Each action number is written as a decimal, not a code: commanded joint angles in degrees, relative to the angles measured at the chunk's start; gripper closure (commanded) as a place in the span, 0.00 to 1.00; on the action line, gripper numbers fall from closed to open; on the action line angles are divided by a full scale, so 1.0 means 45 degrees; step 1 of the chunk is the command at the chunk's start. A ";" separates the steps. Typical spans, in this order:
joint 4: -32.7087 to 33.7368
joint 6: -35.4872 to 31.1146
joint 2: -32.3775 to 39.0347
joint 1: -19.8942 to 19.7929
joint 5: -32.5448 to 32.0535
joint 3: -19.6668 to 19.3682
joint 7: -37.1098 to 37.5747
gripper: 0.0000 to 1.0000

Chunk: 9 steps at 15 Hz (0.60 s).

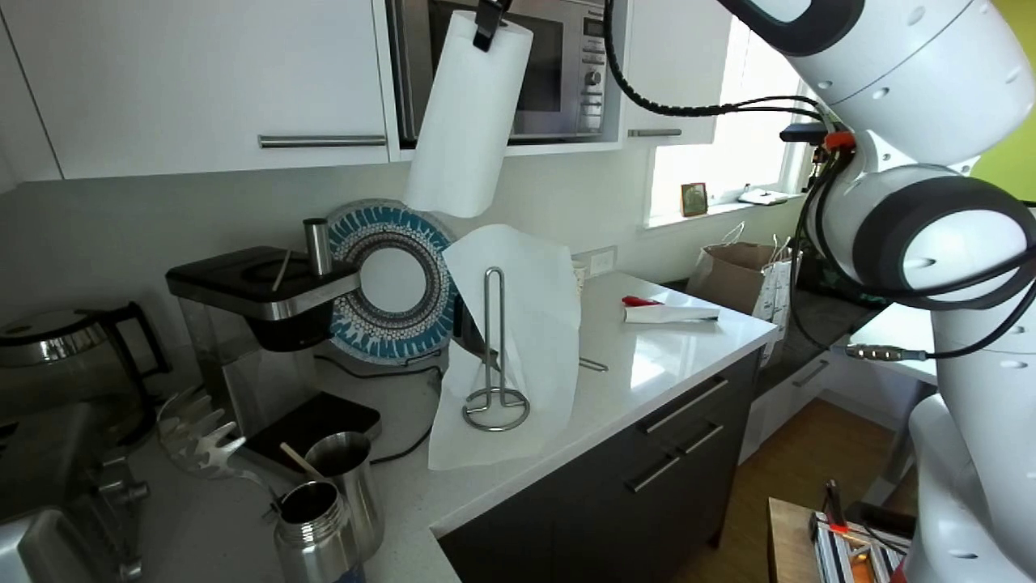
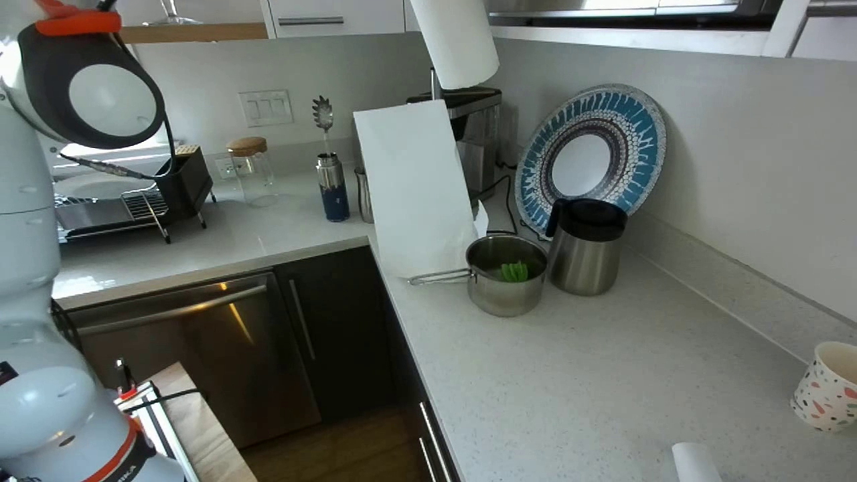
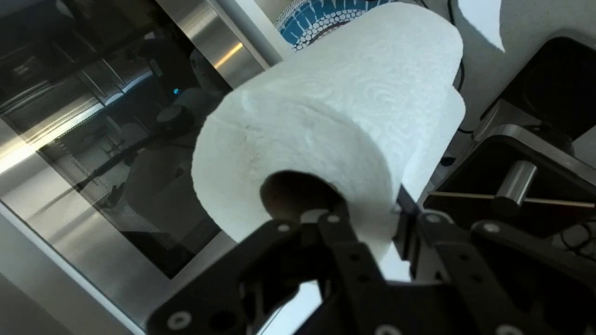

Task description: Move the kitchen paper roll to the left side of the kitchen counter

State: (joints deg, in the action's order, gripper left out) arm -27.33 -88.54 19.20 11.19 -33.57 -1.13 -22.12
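Note:
The kitchen paper roll (image 1: 469, 121) hangs tilted in the air in front of the microwave. It shows in both exterior views, with its top cut off in an exterior view (image 2: 462, 43). In the wrist view the roll (image 3: 344, 97) has its hollow core facing the camera. My gripper (image 3: 372, 204) is shut on the roll's wall, one finger in the core and one outside. In an exterior view only the black fingers (image 1: 490, 24) show at the roll's top. The light kitchen counter (image 2: 569, 375) lies below; it also shows in an exterior view (image 1: 655, 348).
A metal rod stand (image 1: 487, 340) stands before an upright white sheet (image 1: 542, 324). A coffee machine (image 1: 267, 283), a blue-rimmed plate (image 1: 348, 324) and steel bottles (image 1: 312, 534) stand to its left. A pot (image 2: 505, 294), a steel jug (image 2: 586, 261) and a cup (image 2: 827, 388) stand on the counter.

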 commanded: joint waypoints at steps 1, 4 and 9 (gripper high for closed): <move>0.0923 0.0800 0.0433 0.0550 0.0060 -0.0404 0.0093 0.93; 0.0156 0.1135 0.0040 0.0672 0.0074 -0.0577 0.0396 0.93; 0.0474 0.0803 0.0283 0.0964 0.0468 -0.0384 0.0179 0.93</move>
State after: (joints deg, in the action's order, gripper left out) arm -26.05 -83.66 19.98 13.93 -33.02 -3.20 -20.69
